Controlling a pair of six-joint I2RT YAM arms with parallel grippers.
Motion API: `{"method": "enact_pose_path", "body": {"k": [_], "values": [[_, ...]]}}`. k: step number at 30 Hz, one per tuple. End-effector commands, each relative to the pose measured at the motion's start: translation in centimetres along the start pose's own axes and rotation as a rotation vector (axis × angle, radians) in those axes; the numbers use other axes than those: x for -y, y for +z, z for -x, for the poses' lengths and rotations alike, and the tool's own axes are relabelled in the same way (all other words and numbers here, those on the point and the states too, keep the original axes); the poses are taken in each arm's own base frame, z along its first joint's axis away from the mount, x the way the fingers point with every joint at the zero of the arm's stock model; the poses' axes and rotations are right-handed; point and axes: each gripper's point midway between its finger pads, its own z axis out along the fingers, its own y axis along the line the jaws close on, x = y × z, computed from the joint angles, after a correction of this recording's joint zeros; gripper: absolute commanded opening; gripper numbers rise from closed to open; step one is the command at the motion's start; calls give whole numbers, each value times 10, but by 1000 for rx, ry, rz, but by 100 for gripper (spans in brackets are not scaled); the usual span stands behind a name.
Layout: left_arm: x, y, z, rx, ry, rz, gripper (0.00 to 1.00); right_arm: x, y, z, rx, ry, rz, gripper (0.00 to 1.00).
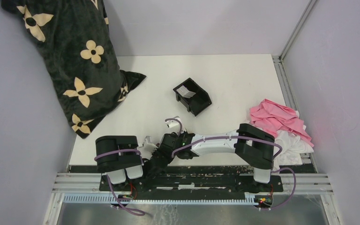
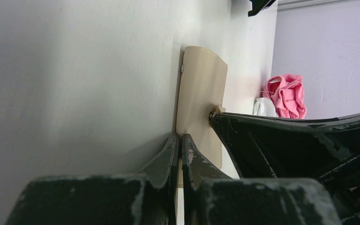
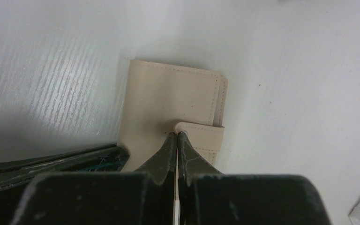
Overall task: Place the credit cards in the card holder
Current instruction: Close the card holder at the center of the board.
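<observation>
The tan card holder (image 3: 168, 98) lies folded on the white table, its snap tab (image 3: 201, 132) wrapped over one edge. My right gripper (image 3: 176, 133) is shut, its tips touching the tab's rounded end. My left gripper (image 2: 180, 137) is shut on the near edge of the card holder (image 2: 201, 93), a thin beige layer between its fingers. In the top view both grippers meet near the front edge and hide the holder. One pale grey-white credit card (image 1: 186, 91) lies in a black tray (image 1: 199, 101) further back. No other cards show.
A black flower-patterned blanket (image 1: 70, 61) fills the back left. Pink cloth (image 1: 279, 117) and white cloth (image 1: 293, 145) are heaped at the right edge. Walls enclose the table on three sides.
</observation>
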Motion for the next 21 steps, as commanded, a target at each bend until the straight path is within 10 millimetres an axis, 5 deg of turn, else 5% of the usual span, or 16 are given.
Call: {"method": "enact_pose_path", "body": {"k": [1, 15, 18, 21], "values": [[-35, -3, 1, -15, 81, 98, 3, 3, 24, -31, -105, 51, 6, 1], [-43, -4, -1, -27, 73, 111, 3, 15, 40, -64, -241, 64, -9, 1], [-42, -5, 1, -23, 61, 98, 3, 17, 35, -56, -233, 53, -10, 3], [-36, -7, 4, -19, 56, 74, 4, 20, 26, -35, -180, 62, -3, 17]]}}
